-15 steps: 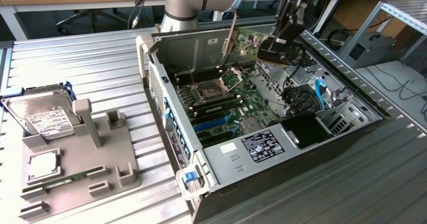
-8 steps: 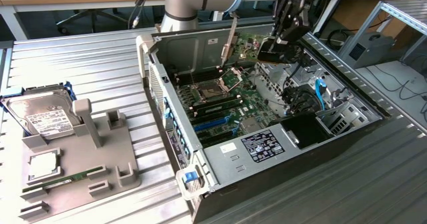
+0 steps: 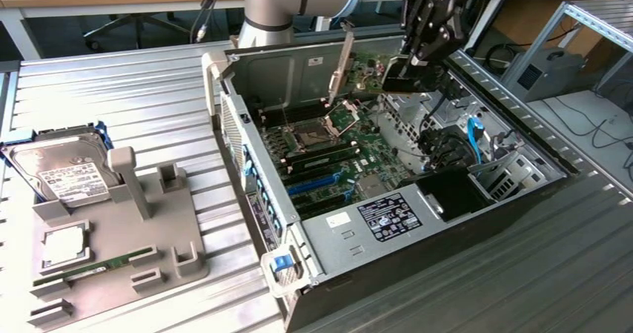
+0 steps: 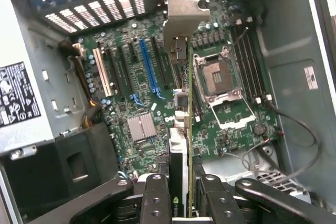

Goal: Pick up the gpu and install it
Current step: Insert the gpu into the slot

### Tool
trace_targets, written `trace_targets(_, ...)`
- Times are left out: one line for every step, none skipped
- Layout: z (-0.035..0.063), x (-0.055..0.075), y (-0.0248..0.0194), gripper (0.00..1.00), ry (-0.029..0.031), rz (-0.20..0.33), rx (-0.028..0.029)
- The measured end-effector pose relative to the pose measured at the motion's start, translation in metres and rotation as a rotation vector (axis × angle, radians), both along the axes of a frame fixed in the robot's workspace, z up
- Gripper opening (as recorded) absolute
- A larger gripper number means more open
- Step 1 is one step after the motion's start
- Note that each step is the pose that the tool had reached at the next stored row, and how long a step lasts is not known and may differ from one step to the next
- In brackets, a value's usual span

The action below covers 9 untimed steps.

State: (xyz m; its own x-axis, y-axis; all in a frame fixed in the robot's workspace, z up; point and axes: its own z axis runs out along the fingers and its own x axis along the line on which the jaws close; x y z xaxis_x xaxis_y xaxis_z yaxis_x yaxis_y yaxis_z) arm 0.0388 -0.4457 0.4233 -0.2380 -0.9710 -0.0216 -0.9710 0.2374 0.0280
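Clamping gpu point(image 3: 342, 58) edge-on in gripper point(image 3: 408, 77), jaws half closed, pressing both faces. Hanging over open PC case point(image 3: 475, 259), above motherboard point(image 4: 142, 93) beside CPU socket point(image 4: 216, 77), silver bracket point(image 4: 184, 11) facing the vented wall point(image 4: 84, 14); not seated.

The gpu point(image 4: 179, 156) is green with a silver bracket point(image 4: 185, 9); the motherboard point(image 4: 131, 90) is green, one long slot point(image 4: 148, 66) blue, the hand point(image 4: 182, 195) black.

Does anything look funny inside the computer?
The gpu hangs in the gripper above the motherboard, in no slot. The processor socket looks empty, its cover flipped open.
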Motion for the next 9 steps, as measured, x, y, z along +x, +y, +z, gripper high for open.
trace_targets(-0.0001, 0.0000, 0.0001, 0.27, 0.0000, 0.014, 0.0001)
trace_targets(-0.0001, 0.0000, 0.0002, 0.27, 0.0000, 0.034, 0.0000)
trace_targets(-0.0002, 0.0000, 0.0005, 0.27, 0.0000, 0.065, 0.0000)
trace_targets(-0.0002, 0.0000, 0.0006, 0.27, 0.0000, 0.083, 0.0000)
trace_targets(-0.0002, 0.0000, 0.0007, 0.27, 0.0000, 0.097, 0.0000)
trace_targets(-0.0002, 0.0000, 0.0008, 0.27, 0.0000, 0.113, 0.0000)
trace_targets(-0.0003, 0.0000, 0.0009, 0.27, 0.0000, 0.129, 0.0001)
trace_targets(-0.0003, 0.0000, 0.0010, 0.27, 0.0000, 0.149, 0.0000)
trace_targets(-0.0003, 0.0000, 0.0011, 0.27, 0.0000, 0.164, 0.0000)
